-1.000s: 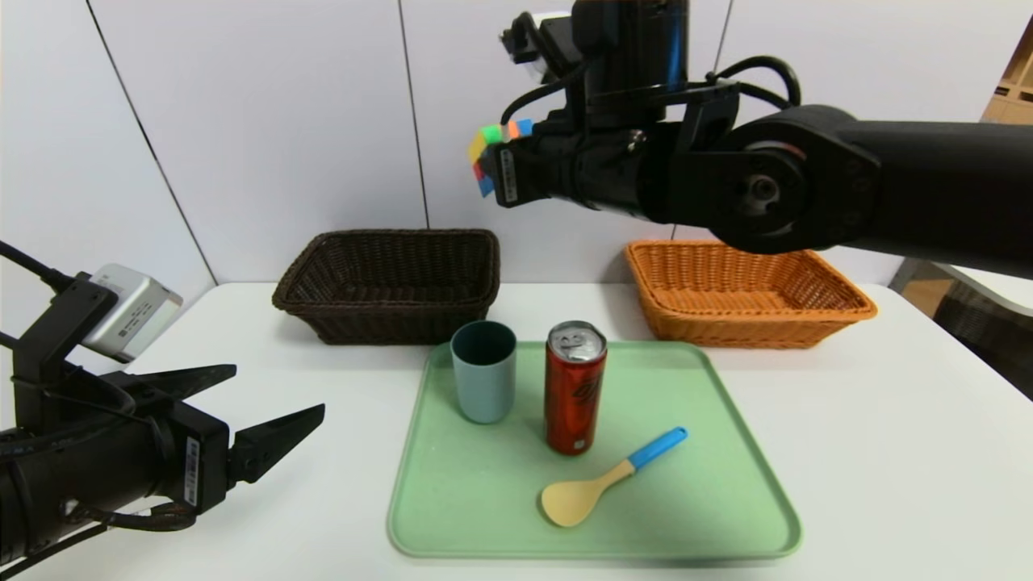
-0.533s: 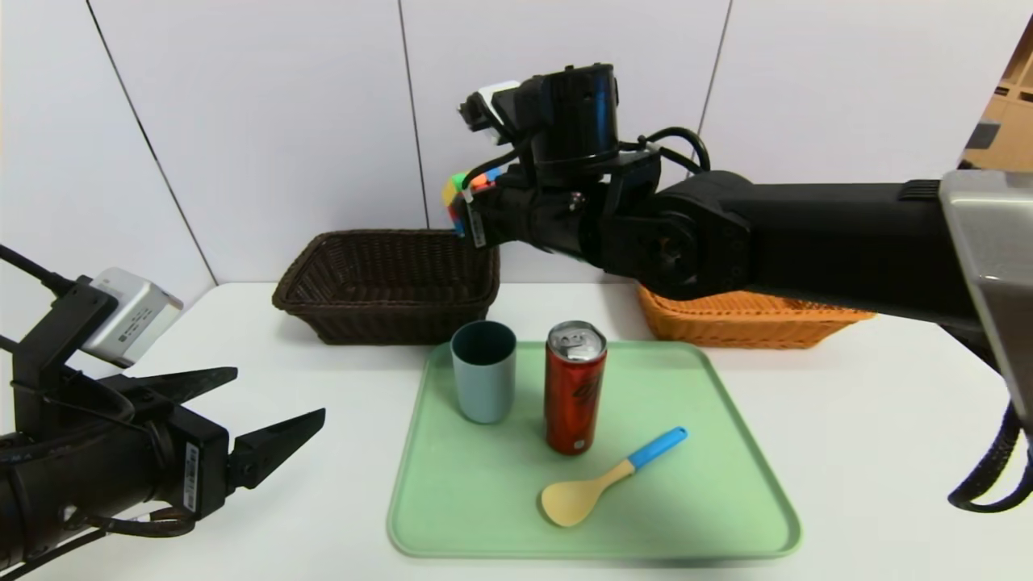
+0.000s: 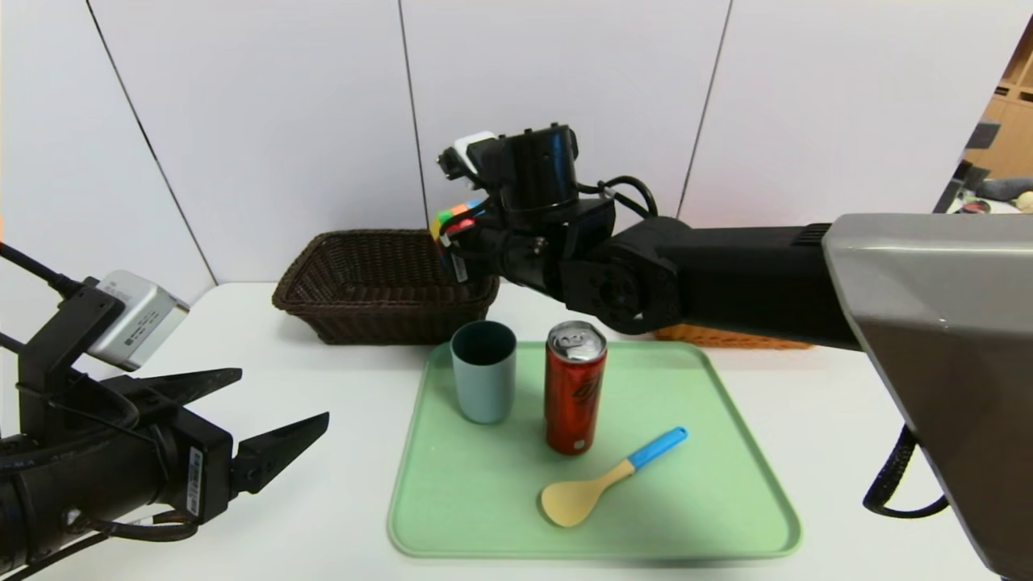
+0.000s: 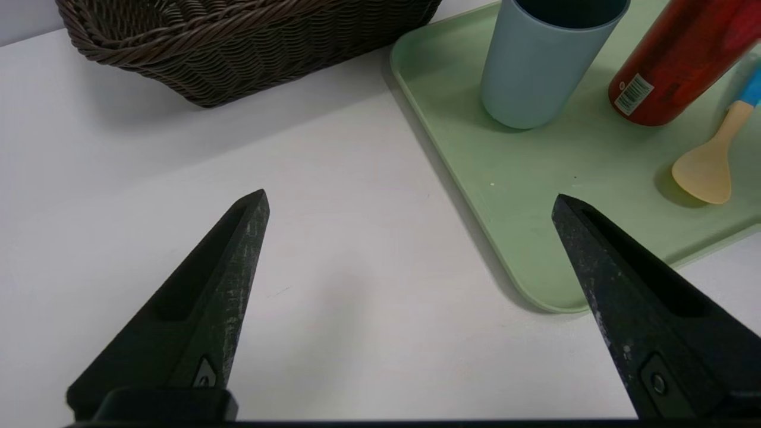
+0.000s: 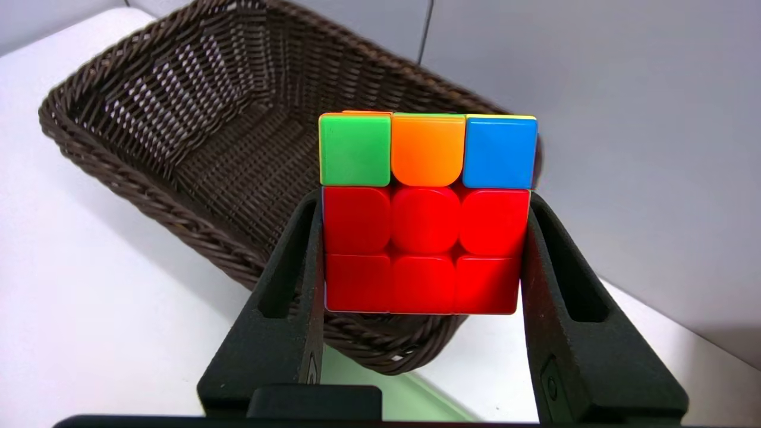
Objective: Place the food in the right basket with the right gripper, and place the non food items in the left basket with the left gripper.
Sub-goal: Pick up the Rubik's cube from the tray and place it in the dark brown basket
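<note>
Currently: right gripper (image 5: pixel 423 238) jaws holding cube (image 5: pixel 425 220) by dark basket's (image 5: pixel 238 154) edge; left gripper (image 4: pixel 410 193) jaws wide

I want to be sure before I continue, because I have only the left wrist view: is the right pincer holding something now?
Observer: Yes, the right pincer is closed on a colourful puzzle cube, with one of its two fingers on each side.
Operator: Thank you. I see my left pincer, open above the white table, and part of the dark basket. Where is the orange basket, please?
Observer: In the head view, it is on the robot's right, behind the tray. The right arm hides most of the orange basket.
</note>
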`<action>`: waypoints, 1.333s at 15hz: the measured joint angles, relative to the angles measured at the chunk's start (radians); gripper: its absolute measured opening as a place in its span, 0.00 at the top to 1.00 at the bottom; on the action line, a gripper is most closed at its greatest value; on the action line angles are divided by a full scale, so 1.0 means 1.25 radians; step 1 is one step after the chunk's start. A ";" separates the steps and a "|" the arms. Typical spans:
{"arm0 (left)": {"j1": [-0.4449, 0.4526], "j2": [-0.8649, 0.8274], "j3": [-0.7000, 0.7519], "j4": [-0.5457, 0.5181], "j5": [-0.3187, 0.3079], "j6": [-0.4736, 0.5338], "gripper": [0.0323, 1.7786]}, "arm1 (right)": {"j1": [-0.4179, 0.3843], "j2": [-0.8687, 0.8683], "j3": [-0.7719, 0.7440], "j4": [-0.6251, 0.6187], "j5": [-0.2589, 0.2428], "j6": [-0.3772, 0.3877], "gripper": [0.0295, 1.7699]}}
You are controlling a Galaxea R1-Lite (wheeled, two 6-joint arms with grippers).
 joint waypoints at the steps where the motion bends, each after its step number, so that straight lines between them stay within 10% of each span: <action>1: 0.000 0.001 0.000 0.000 0.000 0.000 0.05 | 0.001 0.006 0.000 -0.001 0.000 -0.003 0.50; 20: 0.000 -0.001 0.011 -0.001 0.000 -0.001 0.05 | 0.004 0.055 0.000 -0.012 -0.014 -0.027 0.50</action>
